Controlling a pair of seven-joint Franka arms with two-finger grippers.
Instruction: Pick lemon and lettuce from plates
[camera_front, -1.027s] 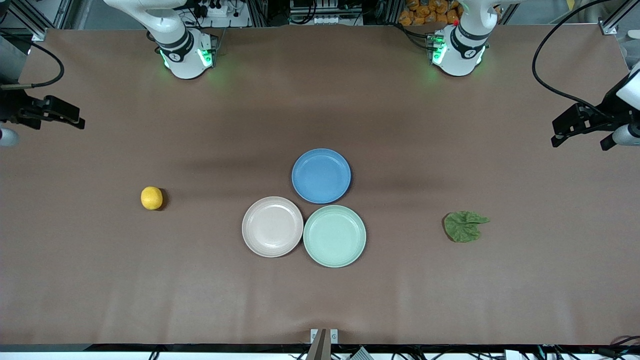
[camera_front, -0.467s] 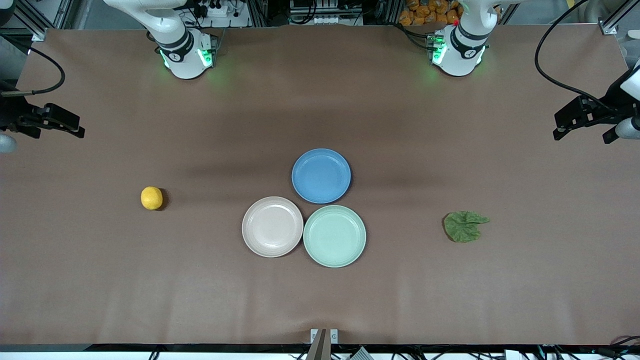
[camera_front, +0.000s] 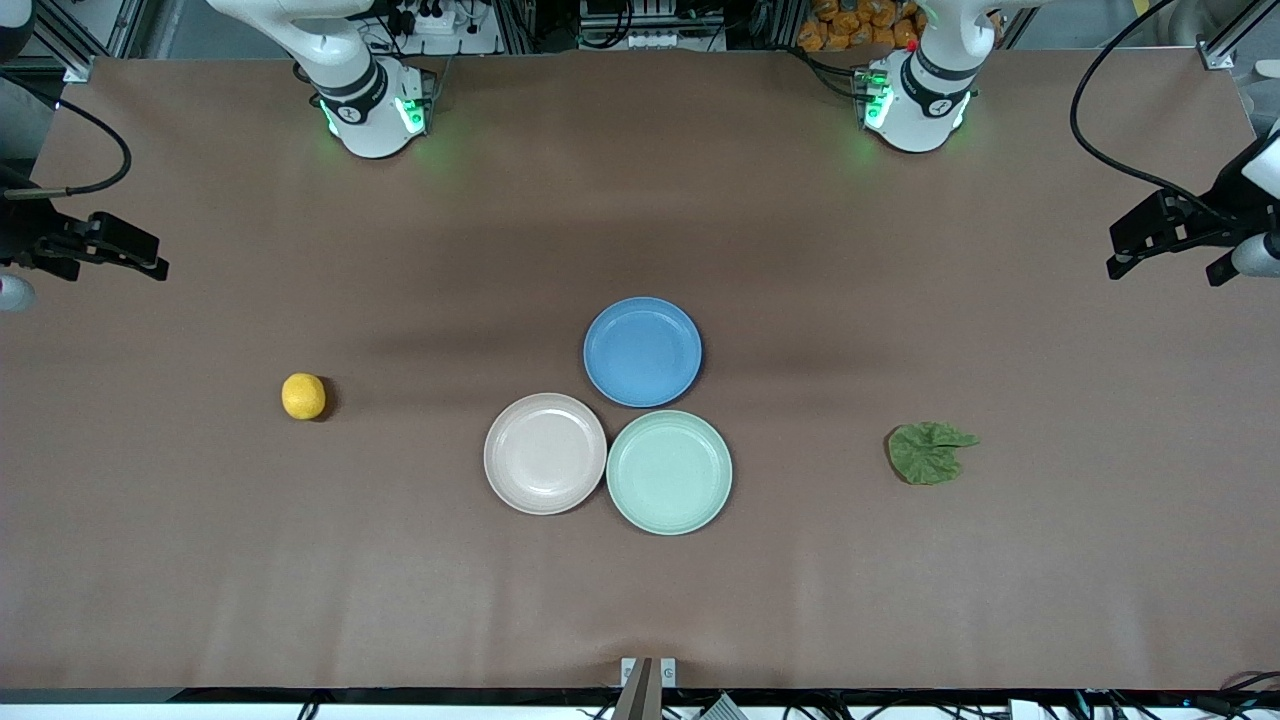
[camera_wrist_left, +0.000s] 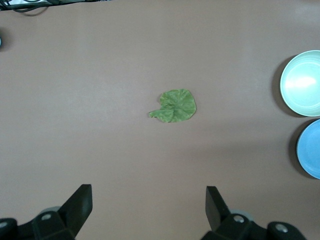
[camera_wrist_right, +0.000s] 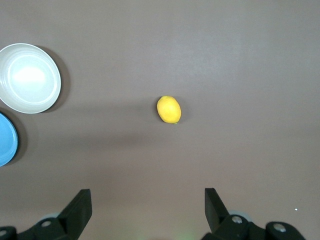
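The lemon (camera_front: 303, 396) lies on the bare table toward the right arm's end, apart from the plates; it also shows in the right wrist view (camera_wrist_right: 169, 109). The lettuce (camera_front: 930, 453) lies flat on the table toward the left arm's end and shows in the left wrist view (camera_wrist_left: 174, 106). The beige-pink plate (camera_front: 545, 453) and the mint green plate (camera_front: 669, 472) sit side by side mid-table, both empty. My left gripper (camera_front: 1165, 250) (camera_wrist_left: 148, 192) is open and empty, high over the table's left-arm end. My right gripper (camera_front: 100, 250) (camera_wrist_right: 147, 195) is open and empty, high over the right-arm end.
An empty blue plate (camera_front: 642, 351) touches both other plates, farther from the front camera. Brown mat (camera_front: 640, 600) covers the table. A small bracket (camera_front: 647, 672) sits at the near edge. The two arm bases stand along the table's edge farthest from the front camera.
Both grippers have stayed almost in place. The lemon, lettuce and plates have not moved.
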